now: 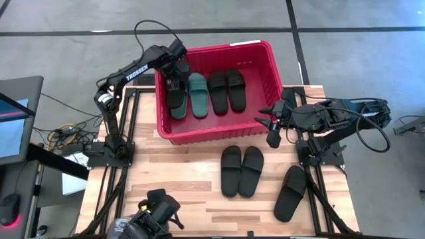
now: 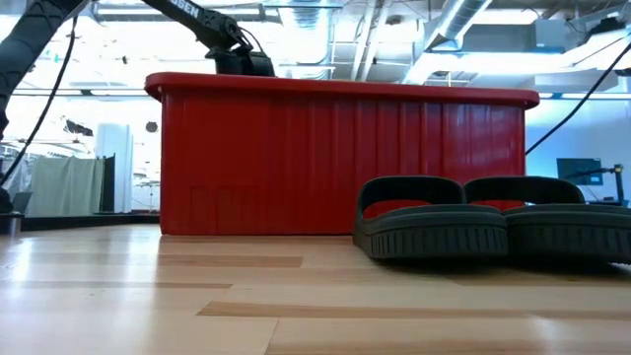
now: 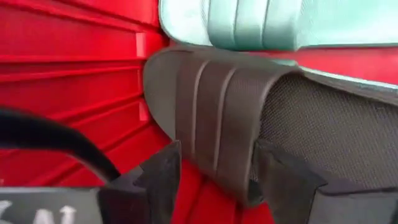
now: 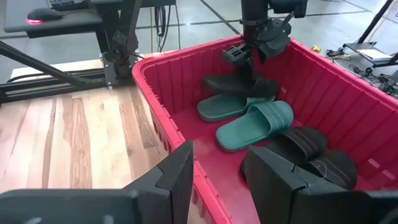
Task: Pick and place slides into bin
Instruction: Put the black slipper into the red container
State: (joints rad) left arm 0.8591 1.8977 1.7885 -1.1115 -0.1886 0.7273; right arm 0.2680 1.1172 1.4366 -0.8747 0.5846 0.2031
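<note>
The red bin (image 1: 212, 136) holds several slides. My left gripper (image 1: 174, 83) reaches down into its left end, open. One finger (image 3: 158, 180) is outside the wide strap (image 3: 211, 118) of a black slide (image 1: 174, 101), the other (image 3: 280, 180) at the strap's opening. Red floor shows between the outer finger and the strap. This slide lies partly on a green slide (image 4: 221, 107). A second green slide (image 4: 258, 124) and two black slides (image 1: 226, 91) lie beside them. My right gripper (image 4: 217, 180) is open and empty at the bin's right near corner (image 1: 269, 123).
A pair of black slides (image 1: 241, 171) lies on the wooden table in front of the bin, also in the low view (image 2: 434, 217). One more black slide (image 1: 291, 192) lies near the right near corner. Bare table lies left of the pair.
</note>
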